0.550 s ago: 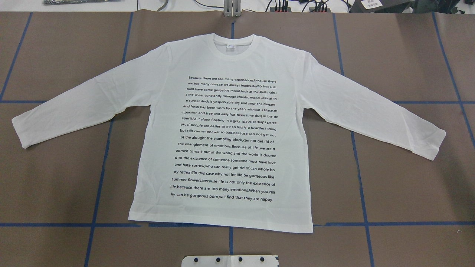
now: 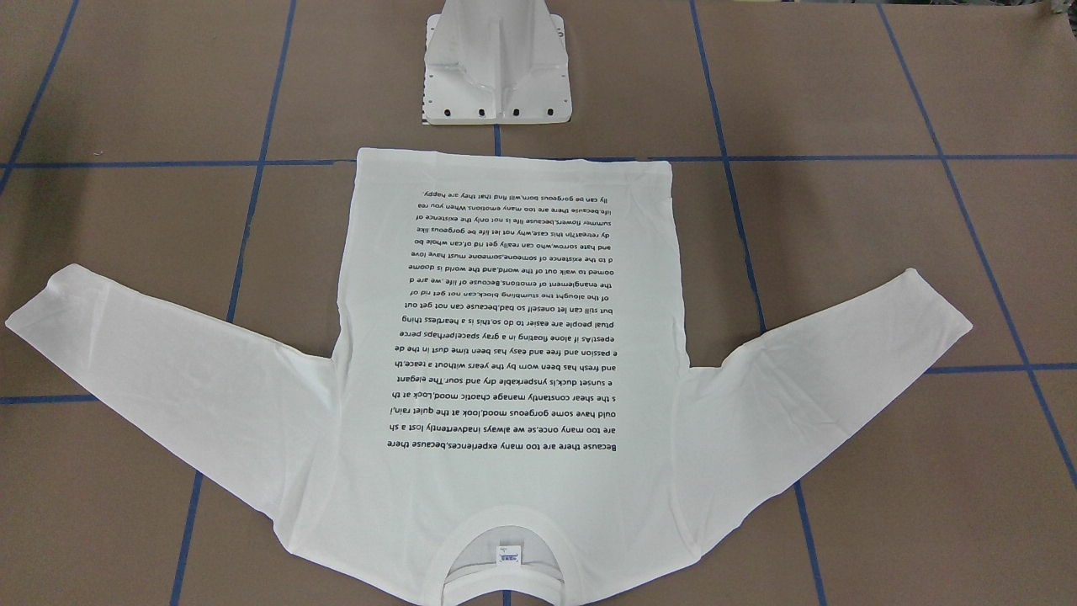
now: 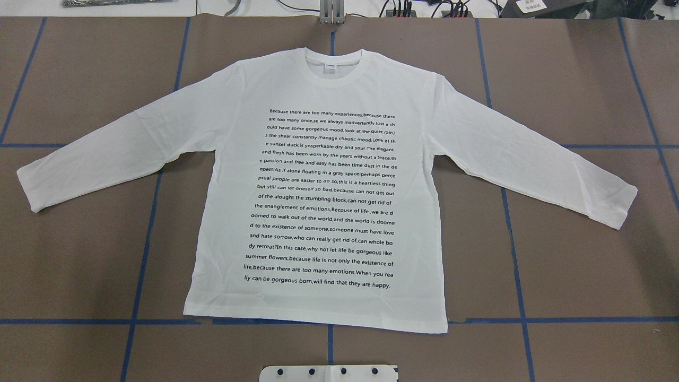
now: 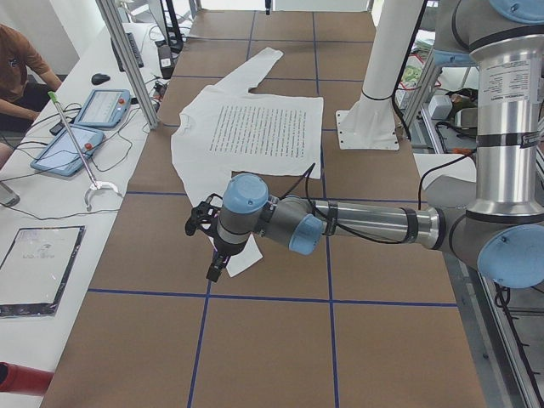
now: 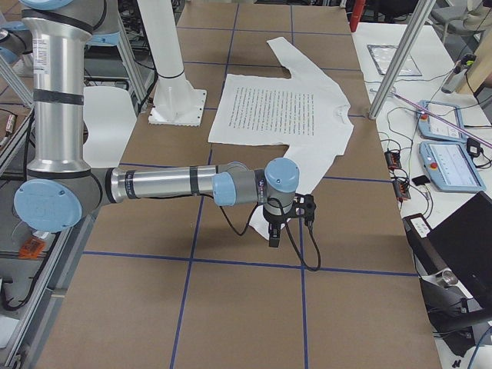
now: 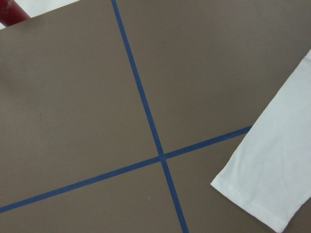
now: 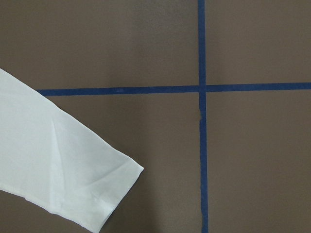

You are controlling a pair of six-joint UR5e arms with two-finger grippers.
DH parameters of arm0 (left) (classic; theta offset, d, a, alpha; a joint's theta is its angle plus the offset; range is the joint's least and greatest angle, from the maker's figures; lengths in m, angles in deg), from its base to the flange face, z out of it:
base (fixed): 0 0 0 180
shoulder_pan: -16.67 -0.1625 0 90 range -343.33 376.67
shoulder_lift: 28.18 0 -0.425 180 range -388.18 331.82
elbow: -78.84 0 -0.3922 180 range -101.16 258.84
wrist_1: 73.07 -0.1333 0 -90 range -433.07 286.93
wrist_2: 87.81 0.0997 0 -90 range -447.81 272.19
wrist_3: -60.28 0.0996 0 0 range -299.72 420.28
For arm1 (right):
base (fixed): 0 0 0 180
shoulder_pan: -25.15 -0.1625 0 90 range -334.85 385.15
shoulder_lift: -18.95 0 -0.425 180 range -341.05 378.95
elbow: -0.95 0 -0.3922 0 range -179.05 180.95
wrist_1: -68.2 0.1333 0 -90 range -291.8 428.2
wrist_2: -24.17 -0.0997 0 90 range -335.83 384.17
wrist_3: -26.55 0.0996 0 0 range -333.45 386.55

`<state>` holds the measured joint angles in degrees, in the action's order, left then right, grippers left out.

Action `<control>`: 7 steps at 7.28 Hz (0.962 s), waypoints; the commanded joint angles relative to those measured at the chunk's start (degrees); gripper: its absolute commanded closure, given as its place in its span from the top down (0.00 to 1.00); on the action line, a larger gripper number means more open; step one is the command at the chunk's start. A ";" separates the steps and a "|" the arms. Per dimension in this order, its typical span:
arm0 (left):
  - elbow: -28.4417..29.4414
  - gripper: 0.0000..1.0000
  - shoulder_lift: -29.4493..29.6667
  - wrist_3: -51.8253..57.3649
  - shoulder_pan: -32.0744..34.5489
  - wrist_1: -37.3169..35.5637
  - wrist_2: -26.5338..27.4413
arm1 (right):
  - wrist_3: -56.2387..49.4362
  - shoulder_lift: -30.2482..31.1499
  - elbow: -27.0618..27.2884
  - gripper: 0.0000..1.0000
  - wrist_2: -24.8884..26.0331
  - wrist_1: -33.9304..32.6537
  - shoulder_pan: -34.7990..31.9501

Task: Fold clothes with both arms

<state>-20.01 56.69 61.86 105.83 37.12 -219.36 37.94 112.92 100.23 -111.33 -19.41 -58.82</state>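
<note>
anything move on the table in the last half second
Nothing visibly changed in the overhead view. The shirt lies flat, print side up, with both sleeves spread out, in the same spot and shape as before.

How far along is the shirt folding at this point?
Done: the T-shirt lies flat, print up, both sleeves spread. In hand: the left gripper and right gripper hang near the sleeve ends, and neither seems to touch the cloth. Left: every fold.
</note>
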 commanded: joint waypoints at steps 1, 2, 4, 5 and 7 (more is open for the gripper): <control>-0.02 1.00 0.03 0.01 -0.03 0.02 -0.20 | 0.04 0.07 0.21 1.00 -1.95 0.07 0.29; -0.03 1.00 -0.31 0.09 -0.12 0.02 -2.81 | 0.21 0.07 0.30 1.00 -2.75 0.07 1.94; 0.06 1.00 -0.41 -0.17 -0.12 1.16 -5.03 | 4.84 0.07 -0.05 1.00 -2.76 0.07 4.67; 0.06 1.00 -0.58 -0.26 -0.12 1.17 -5.03 | 9.48 0.16 -0.31 1.00 -2.76 3.03 7.12; 0.32 1.00 -0.58 -0.26 -0.12 1.08 -5.03 | 18.38 0.07 -5.11 0.96 -2.14 14.25 10.82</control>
<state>-19.88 56.14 61.62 105.71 38.20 -224.37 51.56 113.05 98.30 -113.80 -11.96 -50.29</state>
